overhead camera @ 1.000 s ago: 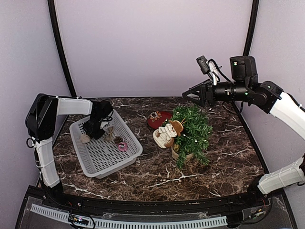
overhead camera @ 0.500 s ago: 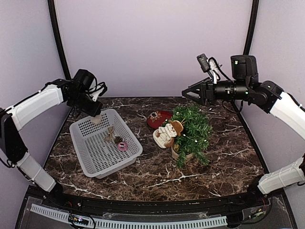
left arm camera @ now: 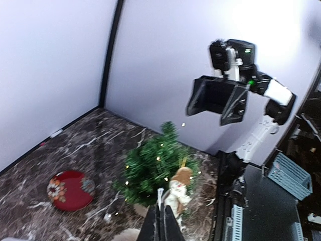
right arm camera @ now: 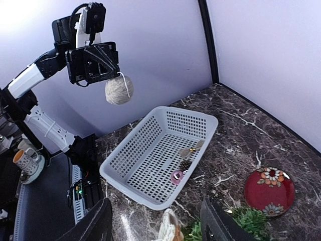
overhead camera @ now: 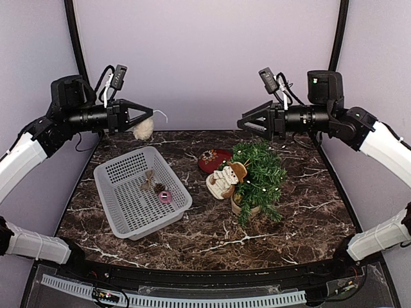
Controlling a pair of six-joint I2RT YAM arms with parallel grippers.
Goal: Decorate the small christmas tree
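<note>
Left end effector [overhead camera: 149,116] risen from basket [overhead camera: 122,215], clenched on fuzzy ball [overhead camera: 142,129], presumably for hanging on small christmas tree [overhead camera: 258,172]; right end effector [overhead camera: 243,123] released, empty, above tree.

The table [overhead camera: 289,218] is dark brown marble veined with white. The small christmas tree [overhead camera: 260,170] is deep green, dotted with tiny warm lights, and its pot [overhead camera: 239,206] is beige. The snowman figure [overhead camera: 225,181] is white with a brown hat. The plate [overhead camera: 212,160] is red with a flower pattern, the basket [overhead camera: 128,208] pale grey mesh, the fluffy ball [overhead camera: 142,129] cream, the ring [overhead camera: 165,196] pink.
</note>
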